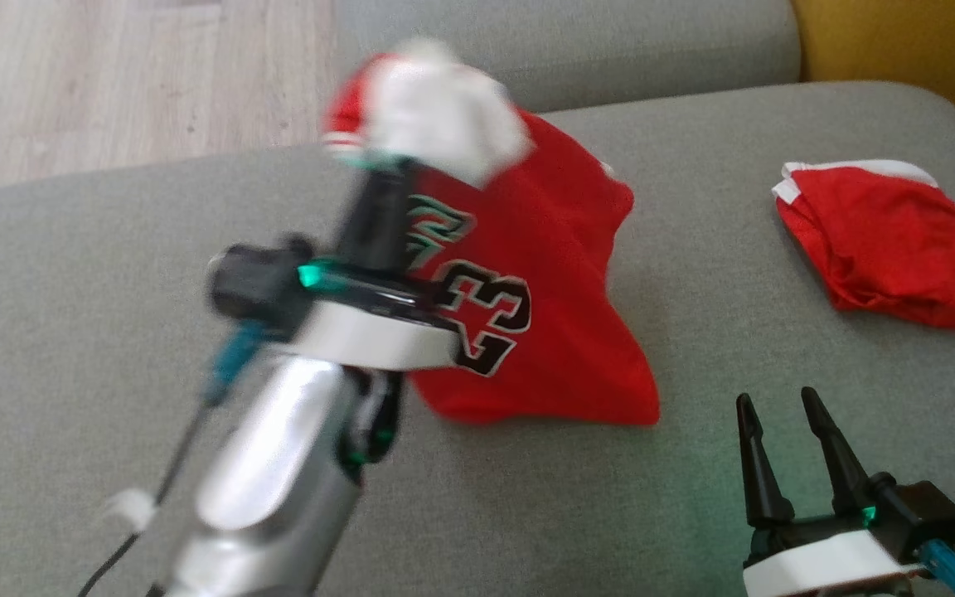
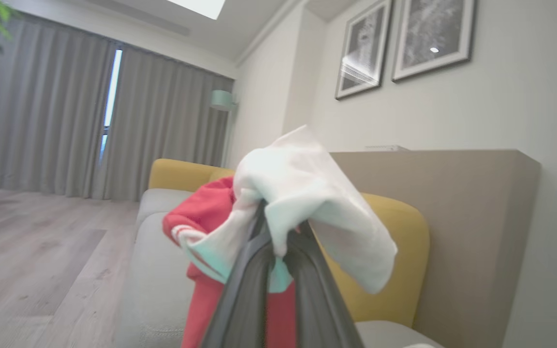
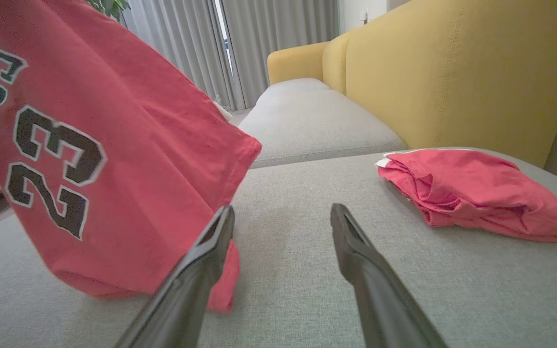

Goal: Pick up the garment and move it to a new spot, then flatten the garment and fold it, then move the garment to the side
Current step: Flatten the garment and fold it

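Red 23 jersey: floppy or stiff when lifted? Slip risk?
Likely floppy: the jersey hangs draped from the left gripper, shut on a bunched end. Probably light: that one pinch carries it. Could slip: only a small wad is pinched.

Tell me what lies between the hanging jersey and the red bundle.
Nothing but bare grey cushion lies between the jersey and the bundle, as the head view shows.

Left gripper (image 2: pixel 281 224) raised, clamped; right gripper (image 1: pixel 776 400) low, spread wide.
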Available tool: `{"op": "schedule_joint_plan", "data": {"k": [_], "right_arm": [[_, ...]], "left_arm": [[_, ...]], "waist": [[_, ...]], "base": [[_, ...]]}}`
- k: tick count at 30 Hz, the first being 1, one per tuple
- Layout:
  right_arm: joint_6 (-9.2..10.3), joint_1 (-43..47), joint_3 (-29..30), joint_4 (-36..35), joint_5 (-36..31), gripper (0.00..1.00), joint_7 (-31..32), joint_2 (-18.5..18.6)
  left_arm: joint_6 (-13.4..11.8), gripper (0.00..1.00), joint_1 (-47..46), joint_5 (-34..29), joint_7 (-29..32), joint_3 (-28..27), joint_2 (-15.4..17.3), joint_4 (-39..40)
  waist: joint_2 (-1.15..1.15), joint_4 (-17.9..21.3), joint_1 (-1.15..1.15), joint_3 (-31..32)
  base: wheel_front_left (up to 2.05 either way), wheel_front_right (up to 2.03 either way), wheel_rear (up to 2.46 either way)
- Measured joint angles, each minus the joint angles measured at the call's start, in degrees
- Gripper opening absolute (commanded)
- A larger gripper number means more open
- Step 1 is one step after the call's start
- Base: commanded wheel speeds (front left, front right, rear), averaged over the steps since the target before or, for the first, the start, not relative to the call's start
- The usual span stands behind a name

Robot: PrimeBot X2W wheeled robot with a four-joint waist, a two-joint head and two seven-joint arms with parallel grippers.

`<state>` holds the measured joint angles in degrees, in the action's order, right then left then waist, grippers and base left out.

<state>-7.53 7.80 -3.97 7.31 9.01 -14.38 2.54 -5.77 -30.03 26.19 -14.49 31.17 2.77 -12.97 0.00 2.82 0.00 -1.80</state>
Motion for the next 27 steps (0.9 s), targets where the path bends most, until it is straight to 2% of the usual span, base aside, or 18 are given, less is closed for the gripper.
{"op": "schedule_joint_plan", "data": {"k": [2,3,6,10,13,14,15,16,18,21,27], "right_arm": [[0.00,0.06,-0.07,0.01,0.00,1.00,0.00,0.00],[0.00,0.10,-0.07,0.03,0.00,1.00,0.00,0.00],[0.00,0.29,-0.10,0.08,0.00,1.00,0.00,0.00],[0.00,1.41,-0.04,0.02,0.00,1.00,0.00,0.00],[0.00,2.36,0.11,-0.03,0.00,1.00,0.00,0.00],[0.00,2.41,0.37,-0.04,0.00,1.00,0.00,0.00],[0.00,2.40,0.76,-0.11,0.00,1.00,0.00,0.00],[0.00,2.40,1.04,-0.18,-0.01,1.00,0.00,0.00],[0.00,2.42,1.27,-0.19,-0.03,1.00,0.00,0.00],[0.00,2.43,1.40,-0.36,-0.07,1.00,0.00,0.00],[0.00,2.45,1.22,-0.43,-0.41,1.00,0.00,0.00]], "left_arm": [[0.83,0.00,1.87,2.74,-0.27,-4.15,0.00,-0.03],[1.05,0.00,4.32,5.60,-0.27,-6.98,-0.05,-2.48],[0.69,0.00,9.09,12.32,-0.23,-9.70,-0.10,-8.57],[0.59,0.00,14.88,17.28,-0.21,-9.56,-0.09,-13.17],[0.41,0.00,19.98,15.70,-0.21,-6.90,-0.05,-15.62],[0.52,0.17,21.21,14.22,-0.21,-5.21,0.00,-16.40],[1.19,0.65,22.37,13.14,0.08,-3.25,0.01,-17.13],[2.35,1.00,23.43,12.62,1.57,-1.10,0.03,-17.82],[3.65,1.00,25.69,11.02,3.46,2.58,0.26,-18.33],[3.60,1.00,27.58,7.84,4.68,6.22,1.24,-16.88],[-0.74,1.00,26.75,-0.71,5.35,10.09,5.48,-8.03]], "waist": [[0.00,-0.06,-0.01,0.69],[0.00,0.02,-0.01,1.10],[0.00,0.42,0.00,1.35],[0.00,0.59,0.00,1.29],[0.00,0.52,0.00,0.94],[0.00,0.38,0.00,0.86],[0.00,0.18,0.00,0.81],[0.00,-0.07,0.00,0.79],[0.00,-0.65,0.00,0.77],[0.00,-1.61,0.00,0.85],[0.00,-2.88,-0.01,1.37]], "base": [[0.00,0.00,0.00],[0.00,0.00,0.00],[0.00,0.00,0.00],[0.00,0.00,0.00],[0.00,0.00,0.00],[0.00,0.00,0.00],[0.00,0.00,0.00],[0.00,0.00,0.00],[0.00,0.00,0.00],[0.00,0.00,0.00],[0.00,0.00,0.00]]}}
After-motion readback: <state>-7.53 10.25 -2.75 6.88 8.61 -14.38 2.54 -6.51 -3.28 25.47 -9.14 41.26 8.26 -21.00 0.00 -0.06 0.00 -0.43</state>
